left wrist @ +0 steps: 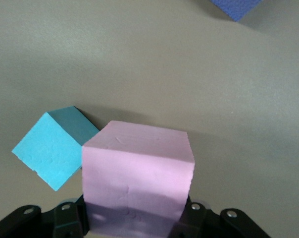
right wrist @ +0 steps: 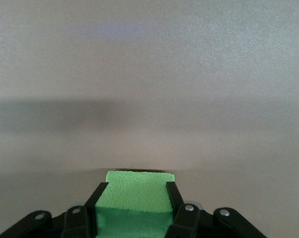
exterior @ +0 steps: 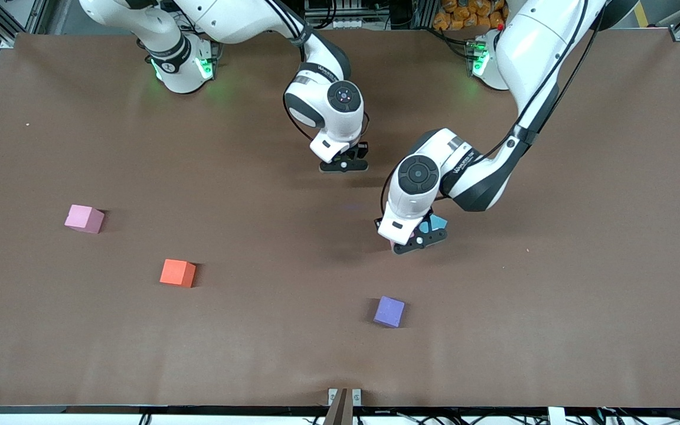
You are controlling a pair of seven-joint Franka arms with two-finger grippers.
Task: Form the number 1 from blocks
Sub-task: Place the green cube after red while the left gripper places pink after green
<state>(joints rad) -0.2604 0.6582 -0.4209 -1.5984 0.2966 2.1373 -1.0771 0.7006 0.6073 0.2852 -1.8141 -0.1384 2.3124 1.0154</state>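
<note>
while clamping cubes — left hand (left wrist: 134, 218) pink block (left wrist: 138, 178), right hand (right wrist: 134, 218) green block (right wrist: 134, 201)

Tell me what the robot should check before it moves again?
1. Left gripper holds the pink block: ok.
2. Right gripper holds the green block: ok.
3. Light blue block sits beside the held pink one; touching or not: cannot tell.
4. Purple block lies apart, nearer the front camera: ok.
5. Orange block and a second pink block lie loose toward the right arm's end: ok.
6. Number 1 formed: not ok.
</note>
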